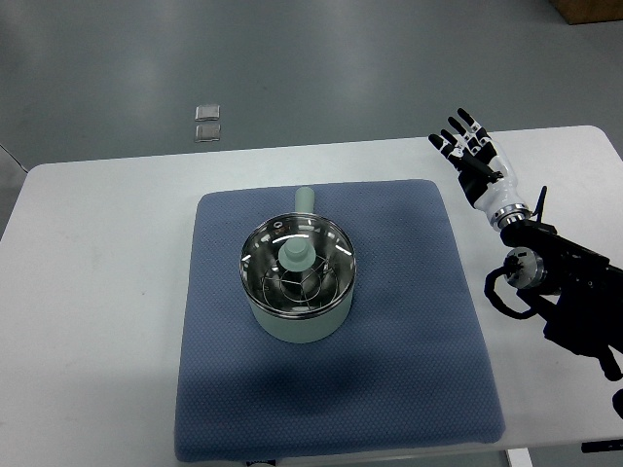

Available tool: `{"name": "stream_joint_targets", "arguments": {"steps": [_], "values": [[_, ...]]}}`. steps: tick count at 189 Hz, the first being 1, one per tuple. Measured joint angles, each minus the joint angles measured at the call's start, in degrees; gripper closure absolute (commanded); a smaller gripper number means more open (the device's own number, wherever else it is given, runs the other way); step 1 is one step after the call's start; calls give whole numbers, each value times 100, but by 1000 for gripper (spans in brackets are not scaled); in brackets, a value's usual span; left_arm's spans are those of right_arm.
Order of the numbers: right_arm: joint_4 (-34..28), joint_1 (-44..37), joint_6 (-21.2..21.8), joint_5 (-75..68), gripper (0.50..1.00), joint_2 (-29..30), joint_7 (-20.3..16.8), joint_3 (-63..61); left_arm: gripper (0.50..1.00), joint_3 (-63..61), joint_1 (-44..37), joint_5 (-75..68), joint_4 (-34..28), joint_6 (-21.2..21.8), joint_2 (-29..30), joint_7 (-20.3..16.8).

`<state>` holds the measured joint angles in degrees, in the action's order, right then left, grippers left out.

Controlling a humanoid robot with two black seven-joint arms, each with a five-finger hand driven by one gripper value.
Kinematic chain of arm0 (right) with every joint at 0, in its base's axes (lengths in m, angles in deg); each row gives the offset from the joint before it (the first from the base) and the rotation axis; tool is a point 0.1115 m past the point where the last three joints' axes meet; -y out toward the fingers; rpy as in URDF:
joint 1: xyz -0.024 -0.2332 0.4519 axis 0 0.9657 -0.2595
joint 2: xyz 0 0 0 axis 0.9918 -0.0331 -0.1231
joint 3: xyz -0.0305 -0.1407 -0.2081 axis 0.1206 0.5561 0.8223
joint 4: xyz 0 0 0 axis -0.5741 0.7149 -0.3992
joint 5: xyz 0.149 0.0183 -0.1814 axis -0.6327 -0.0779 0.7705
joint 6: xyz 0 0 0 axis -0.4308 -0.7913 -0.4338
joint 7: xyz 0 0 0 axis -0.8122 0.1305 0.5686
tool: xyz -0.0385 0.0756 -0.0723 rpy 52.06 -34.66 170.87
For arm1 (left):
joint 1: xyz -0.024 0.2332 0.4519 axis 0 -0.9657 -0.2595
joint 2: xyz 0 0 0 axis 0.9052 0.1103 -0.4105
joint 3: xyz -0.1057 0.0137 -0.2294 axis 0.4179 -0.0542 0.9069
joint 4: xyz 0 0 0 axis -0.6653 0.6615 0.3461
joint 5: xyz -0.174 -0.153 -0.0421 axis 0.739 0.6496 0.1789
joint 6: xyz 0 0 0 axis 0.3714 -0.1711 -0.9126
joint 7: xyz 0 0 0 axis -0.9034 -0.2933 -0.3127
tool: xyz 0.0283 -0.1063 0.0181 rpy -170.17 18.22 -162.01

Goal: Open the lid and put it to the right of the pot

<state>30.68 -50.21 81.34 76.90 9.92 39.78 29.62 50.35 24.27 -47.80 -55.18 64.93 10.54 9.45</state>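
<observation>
Hovering right hand [474,156], fingers spread, empty | lid [295,267] on pot [298,316], well left of hand

Glossy glass lid [297,265], matt green pot [300,326], dimpled blue cloth mat [409,321], smooth white table [97,292].

My right arm [574,302] runs off the frame's right edge. The table [97,292] is cut by the bottom and side edges. I can't make out what lies under the glass lid [296,265] inside the pot [300,326].
</observation>
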Motion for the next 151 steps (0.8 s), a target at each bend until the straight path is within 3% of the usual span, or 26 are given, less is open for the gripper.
{"name": "stream_joint_targets", "arguments": {"steps": [151], "values": [[-53, -174, -46, 153, 570, -69, -8, 67, 500, -13, 9, -2, -2, 1, 0, 0]]}}
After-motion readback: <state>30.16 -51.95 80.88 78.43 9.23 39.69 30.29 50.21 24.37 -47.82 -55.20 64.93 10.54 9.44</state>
